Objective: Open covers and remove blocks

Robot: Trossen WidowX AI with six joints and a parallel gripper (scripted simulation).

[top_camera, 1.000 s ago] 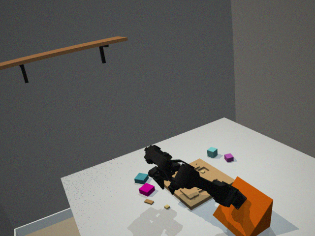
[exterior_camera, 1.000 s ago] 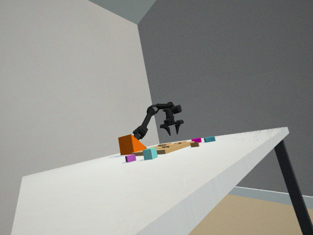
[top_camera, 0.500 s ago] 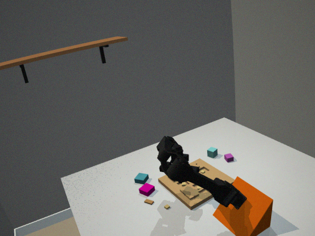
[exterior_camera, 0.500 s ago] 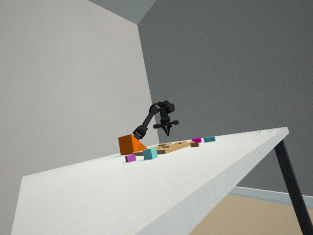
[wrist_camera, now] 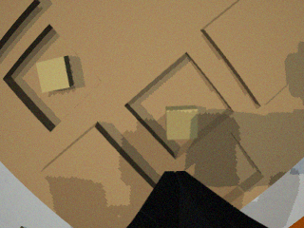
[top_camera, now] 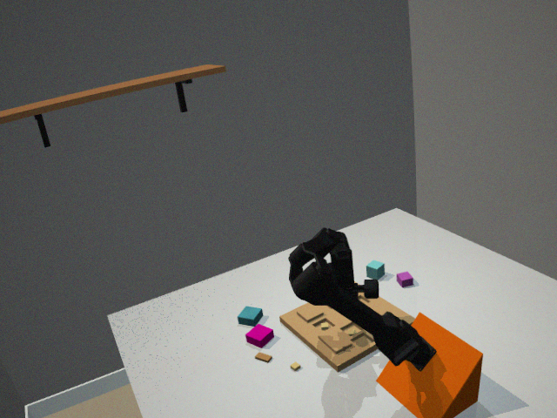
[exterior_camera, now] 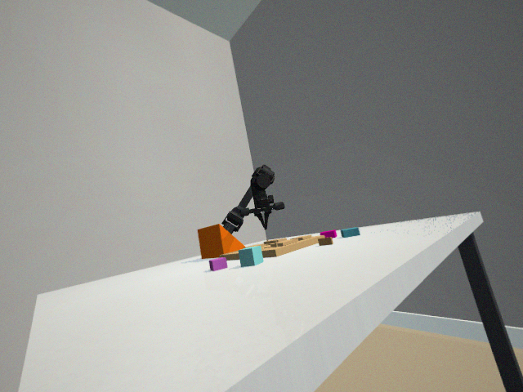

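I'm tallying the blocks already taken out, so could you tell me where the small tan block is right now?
In the top view, the small tan block lies on the table, just off the puzzle board, right of a brown block.

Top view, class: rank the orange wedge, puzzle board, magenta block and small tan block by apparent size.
1. Orange wedge
2. Puzzle board, partly hidden by the arm, so close to the wedge
3. Magenta block
4. Small tan block

Colours on the white surface (top_camera: 449,265)
Tan board (top_camera: 305,325), orange wedge (top_camera: 454,360), black arm (top_camera: 355,310); teal block (top_camera: 250,315), magenta block (top_camera: 259,334), purple block (top_camera: 404,279).
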